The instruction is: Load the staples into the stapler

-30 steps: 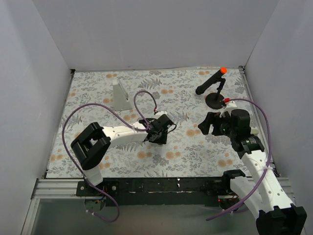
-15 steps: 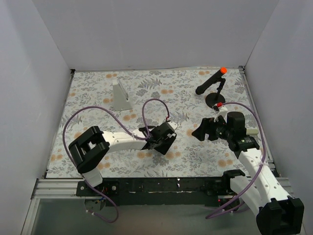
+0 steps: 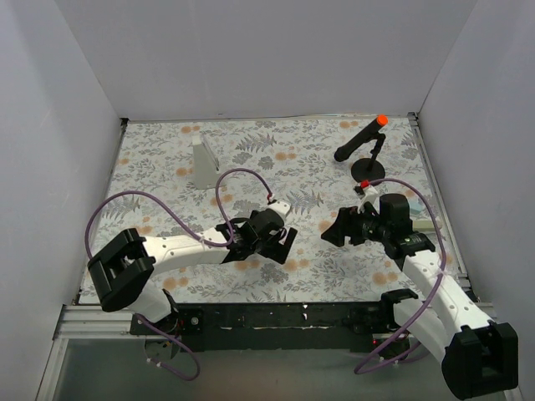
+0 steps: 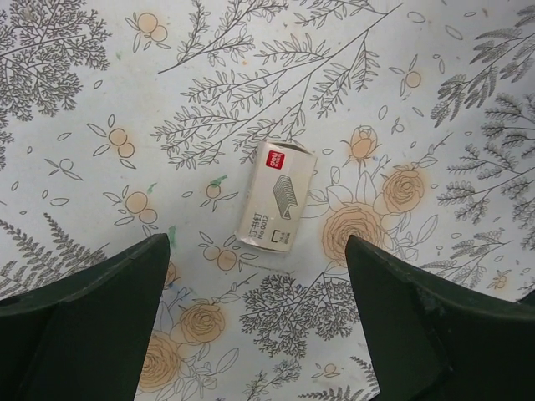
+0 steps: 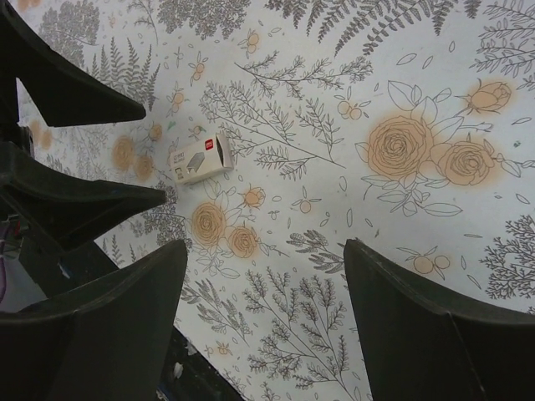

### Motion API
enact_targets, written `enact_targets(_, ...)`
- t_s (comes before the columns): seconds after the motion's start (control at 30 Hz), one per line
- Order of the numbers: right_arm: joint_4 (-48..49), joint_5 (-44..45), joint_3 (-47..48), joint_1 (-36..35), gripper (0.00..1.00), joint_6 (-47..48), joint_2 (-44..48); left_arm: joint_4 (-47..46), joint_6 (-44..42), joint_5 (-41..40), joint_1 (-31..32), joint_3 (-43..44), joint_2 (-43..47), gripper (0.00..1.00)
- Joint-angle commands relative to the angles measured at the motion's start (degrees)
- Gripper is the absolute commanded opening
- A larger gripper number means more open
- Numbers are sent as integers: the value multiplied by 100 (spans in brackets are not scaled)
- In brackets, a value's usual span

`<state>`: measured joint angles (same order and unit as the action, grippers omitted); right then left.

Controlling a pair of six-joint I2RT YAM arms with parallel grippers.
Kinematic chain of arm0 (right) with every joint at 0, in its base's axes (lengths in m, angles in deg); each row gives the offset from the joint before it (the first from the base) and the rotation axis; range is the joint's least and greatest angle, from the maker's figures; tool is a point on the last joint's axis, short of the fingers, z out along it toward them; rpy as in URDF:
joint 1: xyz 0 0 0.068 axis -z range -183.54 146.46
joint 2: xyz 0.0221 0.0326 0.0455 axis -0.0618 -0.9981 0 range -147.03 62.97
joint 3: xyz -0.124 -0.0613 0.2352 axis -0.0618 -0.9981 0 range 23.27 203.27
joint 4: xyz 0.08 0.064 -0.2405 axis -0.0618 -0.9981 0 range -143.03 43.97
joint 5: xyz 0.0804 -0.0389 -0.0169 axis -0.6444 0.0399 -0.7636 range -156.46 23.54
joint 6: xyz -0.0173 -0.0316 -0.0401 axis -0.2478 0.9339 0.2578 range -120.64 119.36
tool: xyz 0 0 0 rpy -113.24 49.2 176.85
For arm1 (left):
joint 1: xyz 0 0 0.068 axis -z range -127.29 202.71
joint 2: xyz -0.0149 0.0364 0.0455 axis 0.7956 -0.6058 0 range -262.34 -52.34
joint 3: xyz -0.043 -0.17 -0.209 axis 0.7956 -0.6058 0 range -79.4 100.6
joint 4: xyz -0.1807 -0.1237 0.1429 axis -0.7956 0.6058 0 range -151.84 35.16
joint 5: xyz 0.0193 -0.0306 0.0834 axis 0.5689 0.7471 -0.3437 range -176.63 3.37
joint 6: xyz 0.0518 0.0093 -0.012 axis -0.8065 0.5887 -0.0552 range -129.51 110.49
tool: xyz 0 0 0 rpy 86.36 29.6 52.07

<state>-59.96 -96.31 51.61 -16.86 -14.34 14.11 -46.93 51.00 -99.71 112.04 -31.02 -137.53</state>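
The staples are a small whitish box [image 4: 277, 196] with a red logo, lying flat on the floral mat. The same box [image 5: 201, 159] shows in the right wrist view. My left gripper [image 4: 257, 244] hovers over its near end, jaws wide open and not touching it. My right gripper [image 5: 266, 251] is open and empty, a short way to the box's right. In the top view the left gripper [image 3: 286, 244] and right gripper [image 3: 332, 231] face each other at mid-table. A black bar with an orange tip stands tilted on a round base at the back right.
A tall grey-white wedge [image 3: 205, 163] stands at the back left. White walls close in the mat on three sides. The black rail [image 3: 276, 317] runs along the near edge. The left arm's fingers [image 5: 79, 96] show at the left of the right wrist view.
My left gripper has opened wide and stayed about where it was. My right gripper has moved left and nearer, toward the left one, with its jaws still open.
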Motion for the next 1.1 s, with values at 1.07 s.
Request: enact_targets(1.07, 1999, 242, -425, -1172, 67, -1204, -1415, 495, 654, -1057, -317, 84, -227, 98)
